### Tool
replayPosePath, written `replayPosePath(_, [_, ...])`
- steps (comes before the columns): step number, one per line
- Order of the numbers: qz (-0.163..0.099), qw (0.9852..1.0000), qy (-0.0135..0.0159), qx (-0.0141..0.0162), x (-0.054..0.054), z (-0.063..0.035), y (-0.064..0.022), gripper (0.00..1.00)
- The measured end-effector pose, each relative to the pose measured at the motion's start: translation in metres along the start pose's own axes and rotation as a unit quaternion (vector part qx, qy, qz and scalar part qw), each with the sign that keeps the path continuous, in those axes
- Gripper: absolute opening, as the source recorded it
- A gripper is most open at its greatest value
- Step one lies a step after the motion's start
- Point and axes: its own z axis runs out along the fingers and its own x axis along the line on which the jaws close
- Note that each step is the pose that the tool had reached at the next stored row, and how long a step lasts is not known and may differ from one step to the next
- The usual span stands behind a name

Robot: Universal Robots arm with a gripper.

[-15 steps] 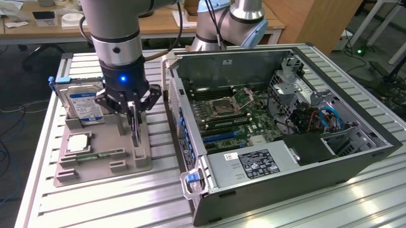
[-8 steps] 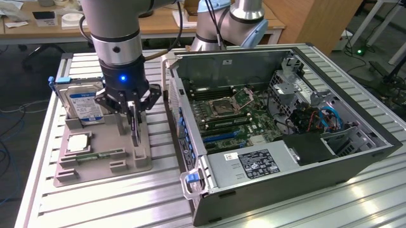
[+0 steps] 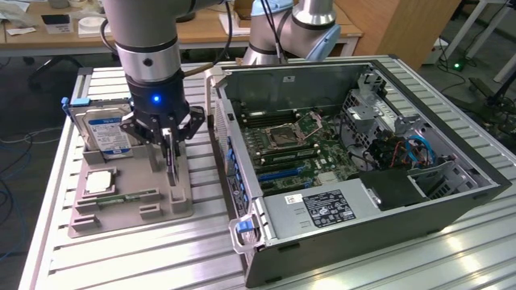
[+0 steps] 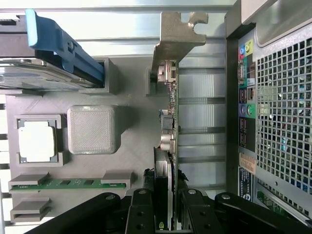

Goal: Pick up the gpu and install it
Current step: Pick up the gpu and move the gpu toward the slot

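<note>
Your gripper (image 3: pixel 168 140) is squeezed shut on the top edge of the gpu (image 3: pixel 171 170). The gpu hangs upright above the gray tray (image 3: pixel 121 214), lifted out of its slot.

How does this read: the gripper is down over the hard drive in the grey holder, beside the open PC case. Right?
Not quite. The gripper is holding the gpu, which is raised out of the grey holder. It is not over the hard drive, which sits next to the gpu. The exterior view shows this. The open PC case is beside the holder, as you said.
</note>
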Motion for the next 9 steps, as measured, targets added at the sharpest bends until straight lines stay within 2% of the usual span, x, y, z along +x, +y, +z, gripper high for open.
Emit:
replayPosePath(2, [0.000,1.0000,0.0000,0.0000,-0.0001,-0.0043,0.0001,0.27])
replayPosePath(9, [0.000,1.0000,0.0000,0.0000,-0.0001,-0.0073,0.0001,0.27])
